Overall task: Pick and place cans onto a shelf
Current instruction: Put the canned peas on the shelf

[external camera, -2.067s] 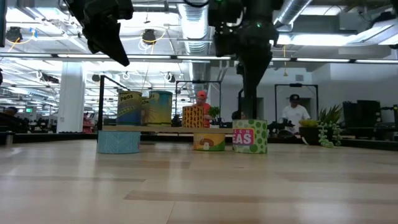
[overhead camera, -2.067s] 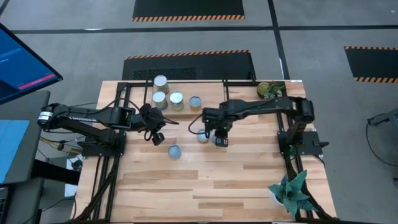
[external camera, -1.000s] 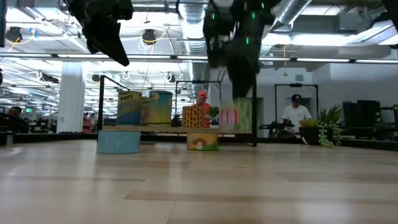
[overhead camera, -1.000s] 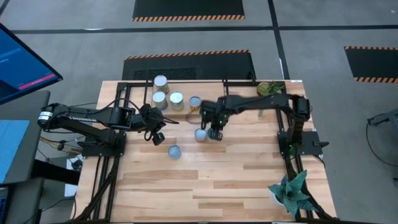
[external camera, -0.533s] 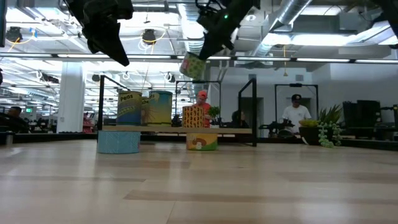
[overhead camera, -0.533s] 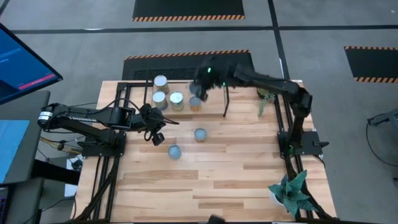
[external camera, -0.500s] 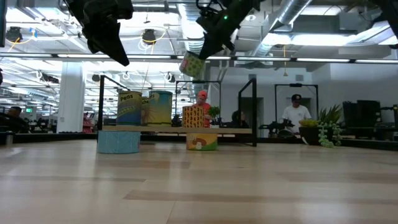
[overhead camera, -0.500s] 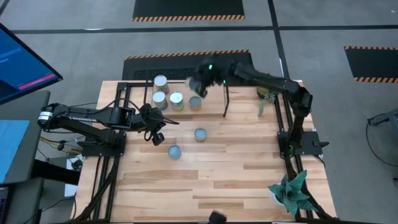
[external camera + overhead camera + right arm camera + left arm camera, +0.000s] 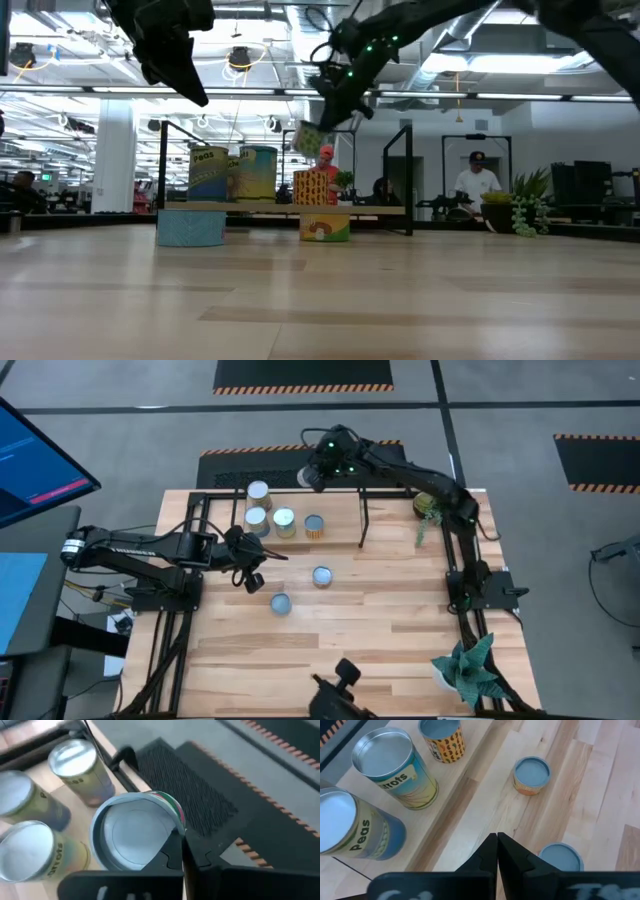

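Your right gripper (image 9: 318, 472) is clamped on a can (image 9: 131, 834), held high probably to clear the shelf (image 9: 340, 520); left gripper (image 9: 496, 851) closed, empty.

- high view: straight down over the whole table (image 9: 400, 630)
- low view: tabletop level, facing the room
- wrist cams: close above the shelf (image 9: 450, 805); all four views share its cans (image 9: 284, 522)

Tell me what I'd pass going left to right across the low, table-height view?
Flat pale blue can → tall teal-and-yellow can → short orange-labelled can → leafy green plant. I skip the cans that overlap these.
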`<state>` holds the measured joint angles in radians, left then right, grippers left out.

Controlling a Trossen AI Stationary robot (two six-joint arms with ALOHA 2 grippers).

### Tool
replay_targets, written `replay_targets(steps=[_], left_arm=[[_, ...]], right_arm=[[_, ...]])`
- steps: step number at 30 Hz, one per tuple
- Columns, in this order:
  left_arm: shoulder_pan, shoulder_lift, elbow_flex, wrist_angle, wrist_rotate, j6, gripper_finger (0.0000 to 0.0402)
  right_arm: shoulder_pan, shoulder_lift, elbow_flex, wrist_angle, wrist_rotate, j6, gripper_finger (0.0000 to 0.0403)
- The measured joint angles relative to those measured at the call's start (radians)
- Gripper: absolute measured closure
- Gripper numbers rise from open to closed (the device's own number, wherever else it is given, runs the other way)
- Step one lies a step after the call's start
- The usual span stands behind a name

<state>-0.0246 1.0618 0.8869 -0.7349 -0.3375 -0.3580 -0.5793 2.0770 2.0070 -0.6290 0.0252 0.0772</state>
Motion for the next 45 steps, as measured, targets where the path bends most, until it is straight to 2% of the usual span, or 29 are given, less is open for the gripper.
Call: replay_targets(steps=[10,19,45], left_arm=[[0.002,0.000,0.000,0.000,-0.007,0.006,0.0402],[0.002,0.000,0.000,0.000,-0.009,0.013,0.0401],[0.002,0.000,0.000,0.000,-0.017,0.014,0.0401]], right_arm=[[-0.005,0.240,0.348,-0.342,-0.029,-0.043,0.0399],[-0.011,0.262,0.331,-0.414,-0.028,-0.043,0.0399],[0.001,0.303,0.325,-0.435,-0.024,-0.049,0.0395]])
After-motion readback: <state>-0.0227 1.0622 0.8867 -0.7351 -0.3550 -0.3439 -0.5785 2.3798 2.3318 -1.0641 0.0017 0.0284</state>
